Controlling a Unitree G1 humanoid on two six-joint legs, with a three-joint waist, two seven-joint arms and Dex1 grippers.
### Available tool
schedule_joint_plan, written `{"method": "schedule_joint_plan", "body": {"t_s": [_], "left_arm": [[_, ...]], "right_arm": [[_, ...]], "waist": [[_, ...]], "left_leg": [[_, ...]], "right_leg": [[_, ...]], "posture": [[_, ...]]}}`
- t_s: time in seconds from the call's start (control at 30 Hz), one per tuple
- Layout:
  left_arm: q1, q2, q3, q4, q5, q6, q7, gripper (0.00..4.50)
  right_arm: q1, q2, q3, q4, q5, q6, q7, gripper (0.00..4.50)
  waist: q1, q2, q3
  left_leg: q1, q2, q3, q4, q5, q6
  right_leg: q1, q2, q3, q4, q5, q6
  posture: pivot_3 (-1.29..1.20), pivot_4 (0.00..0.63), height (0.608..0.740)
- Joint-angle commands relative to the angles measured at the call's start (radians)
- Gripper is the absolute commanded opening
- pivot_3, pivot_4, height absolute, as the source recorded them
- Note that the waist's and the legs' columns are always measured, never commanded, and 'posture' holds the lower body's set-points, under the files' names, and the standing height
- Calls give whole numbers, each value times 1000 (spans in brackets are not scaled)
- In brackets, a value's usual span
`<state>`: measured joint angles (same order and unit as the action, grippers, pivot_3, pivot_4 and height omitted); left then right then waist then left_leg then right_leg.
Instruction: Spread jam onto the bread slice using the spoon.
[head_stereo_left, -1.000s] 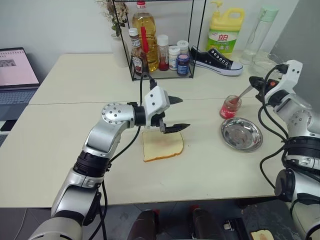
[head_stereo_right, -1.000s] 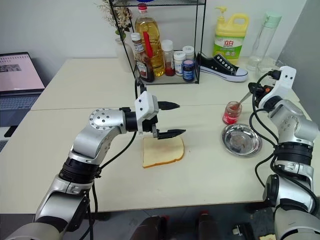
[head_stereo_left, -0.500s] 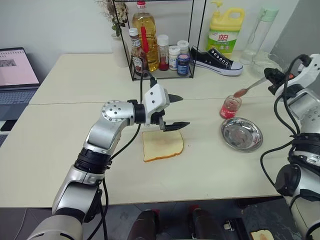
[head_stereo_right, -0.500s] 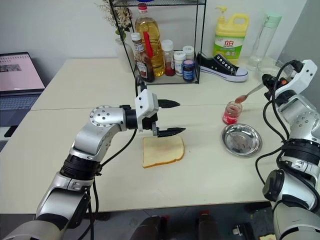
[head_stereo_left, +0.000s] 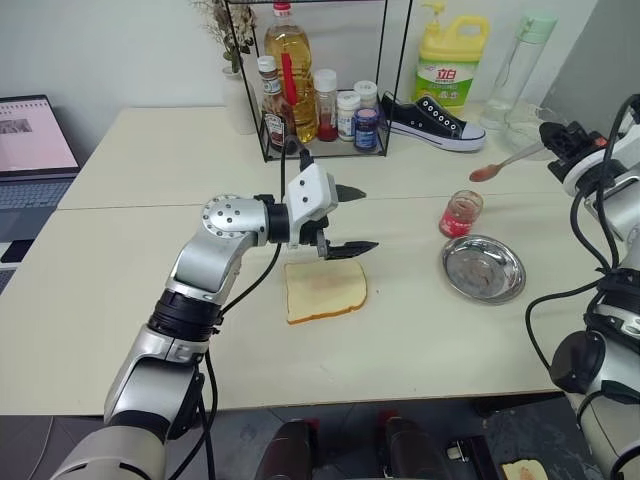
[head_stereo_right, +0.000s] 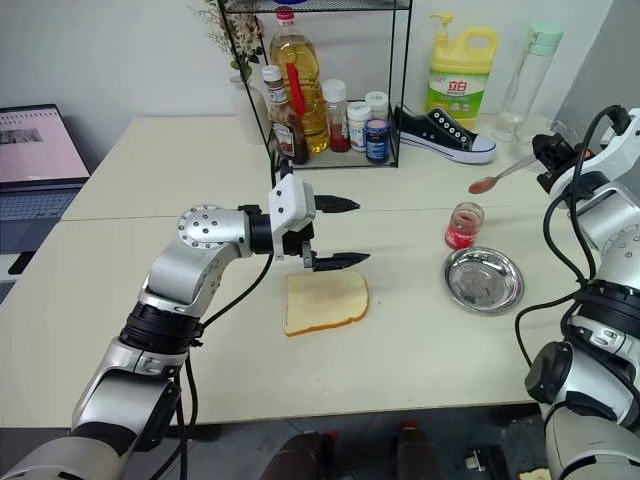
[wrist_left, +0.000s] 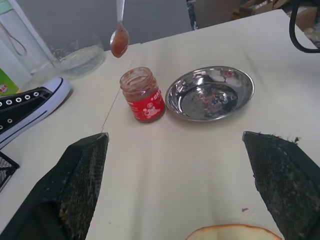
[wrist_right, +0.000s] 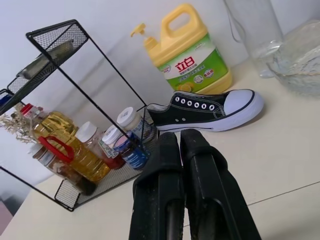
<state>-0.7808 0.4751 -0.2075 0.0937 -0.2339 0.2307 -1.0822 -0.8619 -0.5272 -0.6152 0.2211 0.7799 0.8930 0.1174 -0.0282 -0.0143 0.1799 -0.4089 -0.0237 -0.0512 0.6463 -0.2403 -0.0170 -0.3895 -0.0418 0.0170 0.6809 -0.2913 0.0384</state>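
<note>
The bread slice (head_stereo_left: 325, 290) lies flat on the table's middle, pale with a tan crust. My left gripper (head_stereo_left: 368, 218) hovers well above its far edge, open, holding nothing. In the left wrist view its fingers (wrist_left: 82, 175) frame the jam jar (wrist_left: 142, 94) and the bread's crust (wrist_left: 232, 232). The small glass jar of jam (head_stereo_left: 461, 213) stands to the right of the bread. My right gripper (head_stereo_left: 552, 135) is raised at the far right, shut on the spoon (head_stereo_left: 505, 163). The spoon's bowl (head_stereo_right: 482, 184) carries red jam and hangs in the air above the jar.
A round steel dish (head_stereo_left: 484, 268) sits just in front of the jar. At the back stand a wire rack of bottles (head_stereo_left: 320, 100), a black shoe (head_stereo_left: 432, 122), a detergent jug (head_stereo_left: 452, 65) and a clear bottle (head_stereo_left: 520, 60). A laptop (head_stereo_left: 35, 150) is at the far left.
My right gripper lifted the spoon out of the jam jar, up and to the right, with jam on its bowl. The left gripper stayed open above the bread.
</note>
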Motion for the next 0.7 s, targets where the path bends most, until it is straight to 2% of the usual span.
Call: {"method": "schedule_joint_plan", "body": {"t_s": [0.03, 0.17, 0.33, 0.43, 0.53, 0.6, 0.7], "left_arm": [[-35, 30, 37, 5, -9, -14, -22, 4500], [-4, 96, 68, -18, -29, 9, -59, 4500], [136, 220, 138, -151, -93, 72, -104, 4500], [254, 303, 208, -264, -146, 140, -109, 4500], [402, 374, 289, -390, -201, 211, -100, 4500], [600, 409, 406, -528, -248, 280, -88, 4500], [832, 401, 531, -675, -296, 333, -43, 4500]], "right_arm": [[-5, 6, -12, -113, 70, 29, -10, 31], [-5, 54, 76, -265, 124, 93, -22, 31], [39, 141, 225, -449, 174, 159, -22, 31], [69, 150, 386, -546, 120, 133, 46, 31], [91, 135, 562, -614, 40, 76, 144, 31], [121, 141, 718, -652, -42, 4, 223, 31], [149, 141, 892, -647, -186, -138, 322, 31]], "waist": [[0, 0, 0], [-7, 0, 0], [-20, 1, -1], [-20, 2, 0], [-19, 2, 0], [-19, 2, 0], [-25, 0, 1]], "left_leg": [[0, 0, 0, 0, 0, 0], [0, 0, 0, -1, 0, 0], [0, 3, -2, -1, 0, 0], [-1, 2, -3, -1, 0, 0], [-1, 2, -4, -1, 0, 0], [-1, 2, -5, -1, 0, 0], [0, 2, -5, -2, -1, 0]], "right_leg": [[0, 0, 0, 0, 0, 0], [-1, 0, 0, 0, 0, 0], [-1, 2, 1, 0, 0, 0], [-1, 1, 1, 0, 0, 0], [-1, 1, 1, 0, 0, 0], [-1, 1, 0, -1, 0, 0], [-1, -4, 1, -2, -1, -1]], "posture": [[0, 150, 740], [0, 150, 740], [0, 150, 740], [0, 150, 740], [0, 150, 740], [0, 150, 740], [0, 150, 740]]}}
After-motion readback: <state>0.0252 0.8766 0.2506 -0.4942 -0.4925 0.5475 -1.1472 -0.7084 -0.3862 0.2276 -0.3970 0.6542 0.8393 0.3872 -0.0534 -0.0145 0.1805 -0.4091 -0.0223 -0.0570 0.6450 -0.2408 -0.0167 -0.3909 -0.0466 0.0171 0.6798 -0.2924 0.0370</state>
